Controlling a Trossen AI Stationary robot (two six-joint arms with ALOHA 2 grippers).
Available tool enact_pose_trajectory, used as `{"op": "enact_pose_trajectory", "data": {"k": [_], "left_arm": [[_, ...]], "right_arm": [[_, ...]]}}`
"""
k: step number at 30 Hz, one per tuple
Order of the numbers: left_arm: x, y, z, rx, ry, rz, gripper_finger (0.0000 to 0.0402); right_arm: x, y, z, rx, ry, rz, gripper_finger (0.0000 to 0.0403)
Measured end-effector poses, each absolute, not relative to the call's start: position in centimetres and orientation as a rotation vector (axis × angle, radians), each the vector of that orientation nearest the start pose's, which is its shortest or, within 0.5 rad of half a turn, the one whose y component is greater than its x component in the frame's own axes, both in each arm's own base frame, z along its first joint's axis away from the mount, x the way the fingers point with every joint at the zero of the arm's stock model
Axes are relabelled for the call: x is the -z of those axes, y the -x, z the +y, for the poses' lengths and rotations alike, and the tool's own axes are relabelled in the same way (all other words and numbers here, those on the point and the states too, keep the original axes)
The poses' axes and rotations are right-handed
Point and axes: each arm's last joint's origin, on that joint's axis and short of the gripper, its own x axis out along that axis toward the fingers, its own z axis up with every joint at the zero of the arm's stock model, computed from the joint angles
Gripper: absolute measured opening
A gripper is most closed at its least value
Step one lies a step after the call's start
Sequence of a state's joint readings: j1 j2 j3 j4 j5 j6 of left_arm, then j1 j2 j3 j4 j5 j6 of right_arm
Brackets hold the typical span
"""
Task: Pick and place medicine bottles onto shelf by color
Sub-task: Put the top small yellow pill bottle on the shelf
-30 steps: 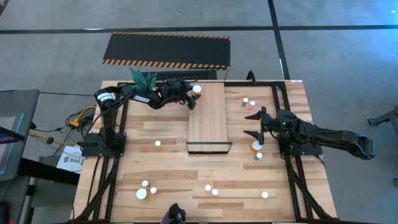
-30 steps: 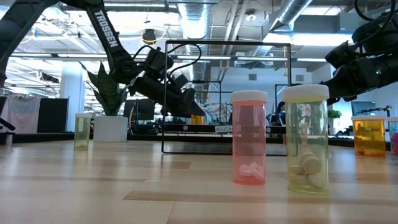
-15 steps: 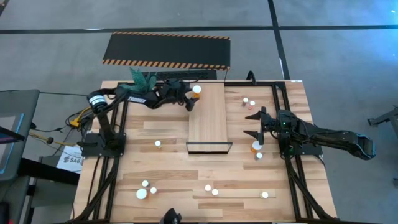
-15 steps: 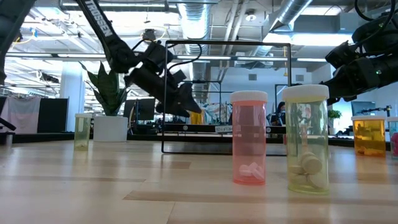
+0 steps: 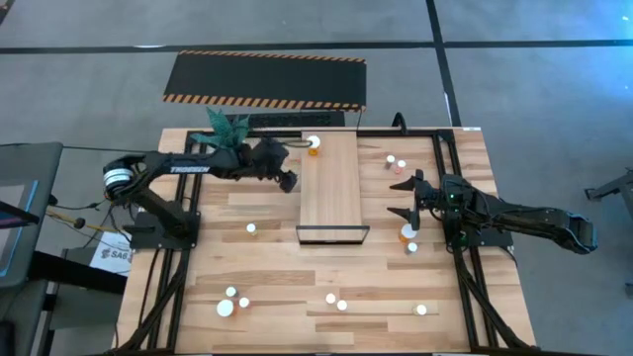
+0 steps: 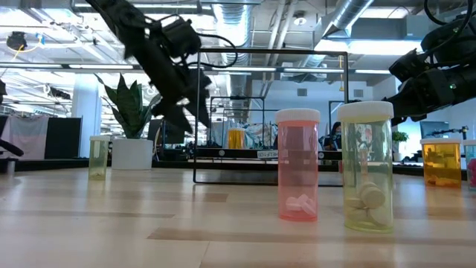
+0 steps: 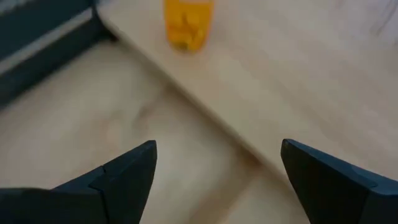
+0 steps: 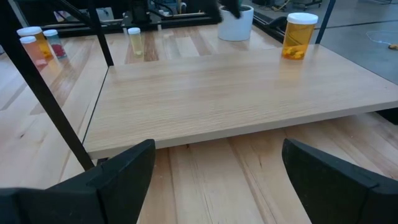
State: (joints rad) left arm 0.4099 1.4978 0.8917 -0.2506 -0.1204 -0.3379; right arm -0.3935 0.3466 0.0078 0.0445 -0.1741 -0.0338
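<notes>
One orange bottle (image 5: 315,144) stands upright at the far corner of the shelf (image 5: 331,198); the other medicine bottles are scattered over the counter (image 5: 257,287), among them a pink bottle (image 6: 297,165) and a yellowish bottle (image 6: 367,167). Each is judged light, rigid and smooth-walled (likely to tip if nudged high), so it is best gripped across the body below the white cap. The left gripper (image 5: 288,180) hangs spread and empty just beside the shelf; the right gripper (image 5: 407,196) waits spread near the shelf's framed end.
</notes>
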Motion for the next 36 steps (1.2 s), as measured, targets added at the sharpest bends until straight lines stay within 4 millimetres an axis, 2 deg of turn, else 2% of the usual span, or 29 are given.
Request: {"op": "enact_pose_trajectory", "data": {"k": [9,16,29,36], "left_arm": [[-20.5,-24.4,7.9,-0.794,0.717,1.017,0.033],[-20.2,-23.4,5.8,-0.84,0.863,1.144,0.033],[-20.0,-22.9,1.8,-0.978,0.993,1.203,0.033],[-19.9,-23.0,0.0,-1.037,1.021,1.158,0.0329]], "right_arm": [[-14.0,-10.8,-3.9,0.213,-0.049,0.286,0.0374],[-14.0,-10.8,-3.9,0.213,-0.049,0.286,0.0374],[-14.0,-10.8,-3.9,0.213,-0.049,0.286,0.0374],[-14.0,-10.8,-3.9,0.213,-0.049,0.286,0.0374]]}}
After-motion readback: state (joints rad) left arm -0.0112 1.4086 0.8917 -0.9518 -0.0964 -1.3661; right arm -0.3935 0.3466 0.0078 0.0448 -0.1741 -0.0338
